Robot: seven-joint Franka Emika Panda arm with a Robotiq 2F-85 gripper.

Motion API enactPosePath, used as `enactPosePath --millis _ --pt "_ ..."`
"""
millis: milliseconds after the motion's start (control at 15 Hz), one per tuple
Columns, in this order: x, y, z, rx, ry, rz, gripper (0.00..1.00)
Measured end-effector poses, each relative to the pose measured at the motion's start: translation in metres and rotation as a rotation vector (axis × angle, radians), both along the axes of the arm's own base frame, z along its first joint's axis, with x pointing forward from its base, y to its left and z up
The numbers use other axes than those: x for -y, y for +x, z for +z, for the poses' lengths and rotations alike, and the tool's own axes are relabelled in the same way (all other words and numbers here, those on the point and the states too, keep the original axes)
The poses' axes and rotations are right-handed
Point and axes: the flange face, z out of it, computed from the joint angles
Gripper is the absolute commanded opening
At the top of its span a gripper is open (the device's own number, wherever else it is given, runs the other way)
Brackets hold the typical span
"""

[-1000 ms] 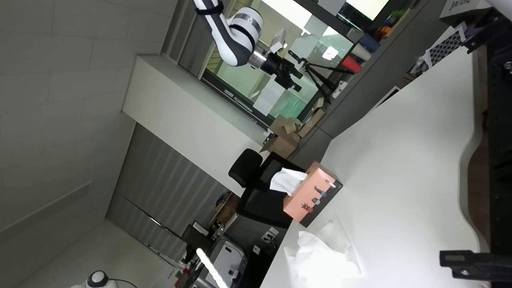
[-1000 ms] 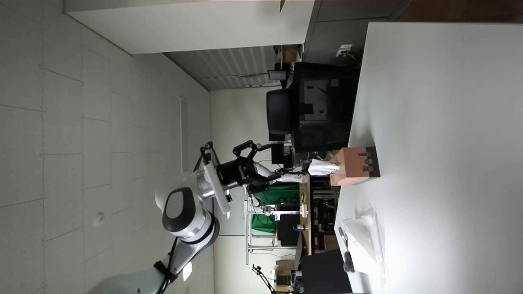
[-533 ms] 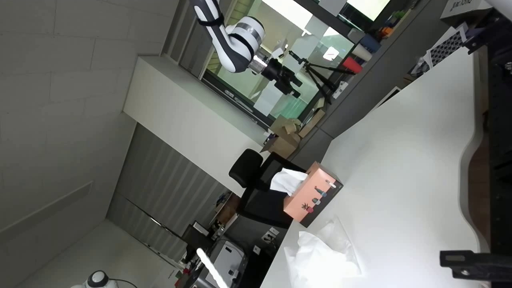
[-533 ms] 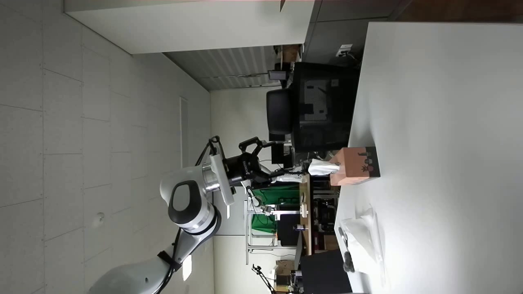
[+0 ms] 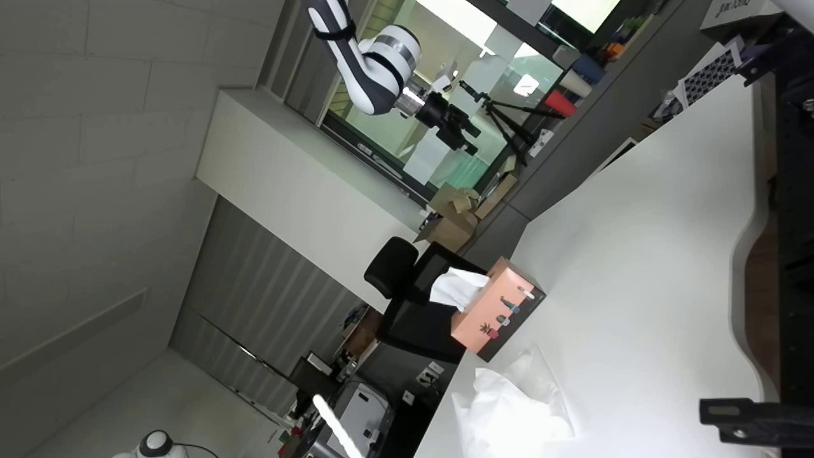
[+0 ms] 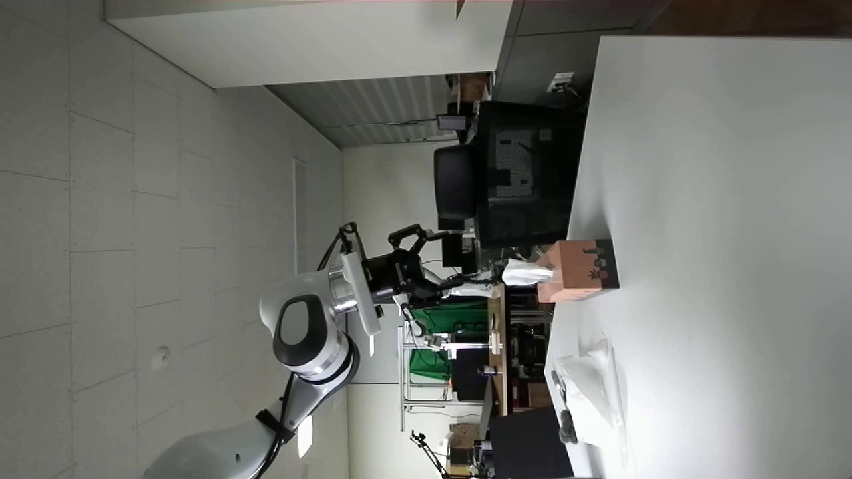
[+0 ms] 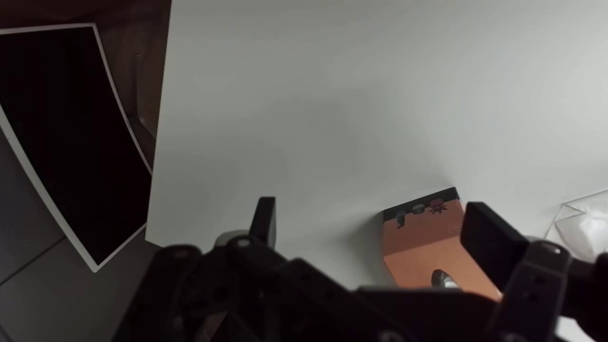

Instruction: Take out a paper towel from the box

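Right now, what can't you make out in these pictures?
Inside the pink box: its walls hide the contents in every view.
Most of the paper towel: hidden behind the open jaws in the wrist view.
White bundle: cut off by an exterior view's bottom edge and the wrist view's right edge.

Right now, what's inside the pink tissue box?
One white tissue sticks out of the top of the pink tissue box. The box hides everything deeper in, so I can't see whether more are inside.
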Motion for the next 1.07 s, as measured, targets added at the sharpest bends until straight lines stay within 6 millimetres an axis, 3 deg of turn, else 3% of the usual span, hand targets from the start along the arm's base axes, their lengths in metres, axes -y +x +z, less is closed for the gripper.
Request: enactPosePath --millis 400,600,800,1067 --pt "-0.001 0.001 -0.001 -0.001 0.003 0.005 1.0" --pt "-0.011 0.012 -0.008 0.05 0.014 0.041 1.0" --pt "-0.033 0.039 -0.024 0.097 0.036 0.133 1.0" --pt "-0.069 0.094 -0.06 0.112 0.09 0.315 1.0"
